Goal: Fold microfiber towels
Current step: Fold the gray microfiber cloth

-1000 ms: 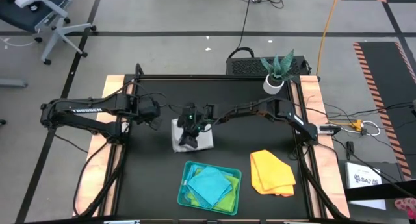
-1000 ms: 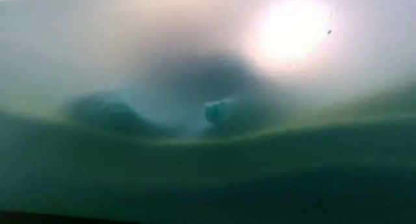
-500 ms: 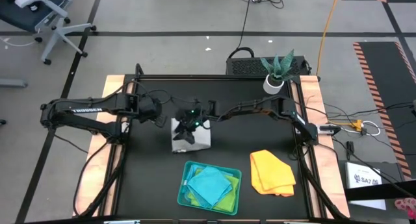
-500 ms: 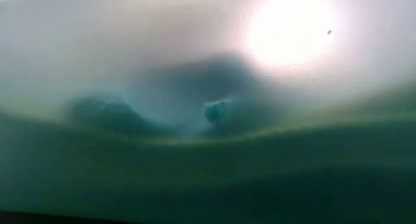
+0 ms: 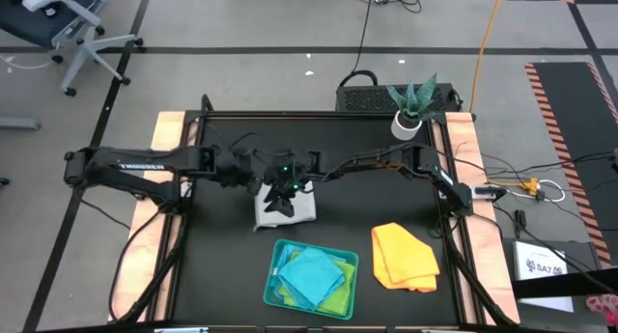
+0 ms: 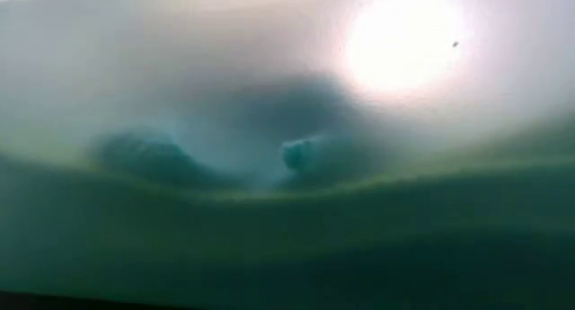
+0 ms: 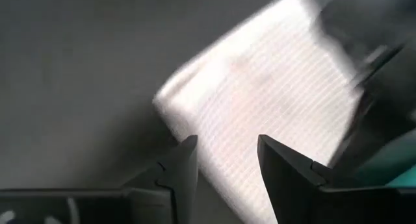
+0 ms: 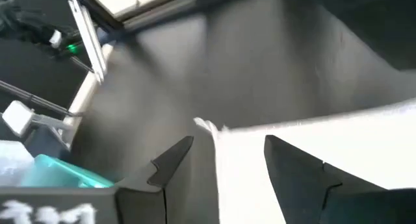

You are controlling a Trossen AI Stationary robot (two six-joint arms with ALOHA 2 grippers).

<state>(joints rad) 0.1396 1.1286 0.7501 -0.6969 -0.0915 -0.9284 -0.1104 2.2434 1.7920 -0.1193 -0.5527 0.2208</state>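
Note:
A pale grey-white towel (image 5: 297,209) lies flat on the black table, left of its middle. My right gripper (image 5: 279,200) is open and low over the towel's left part. In the right wrist view its fingers (image 8: 174,158) stand on either side of a towel corner (image 8: 207,126). My left gripper (image 5: 253,176) is open at the towel's far left corner, and the towel's edge (image 7: 224,178) shows between its fingers. A yellow-orange towel (image 5: 404,256) lies at the near right. Turquoise (image 5: 314,273) and lime green (image 5: 337,296) towels lie in the teal tray. My right gripper's open fingers stand over the grey-white towel's corner (image 8: 207,126), pointing down at a slant. I cannot tell whether they touch it. My left gripper's open fingers (image 7: 185,160) stand over the towel's edge. I cannot tell whether they touch it.
The teal tray (image 5: 274,275) stands at the table's near edge, just near of the grey-white towel. A potted plant (image 5: 413,106) stands at the far right corner. A blurred teal-green shape close to the camera fills the low view (image 6: 287,211).
My left gripper has gone toward the table's right edge, up to the grey-white towel's far left corner. My right gripper has stayed over the towel, which lies where it did.

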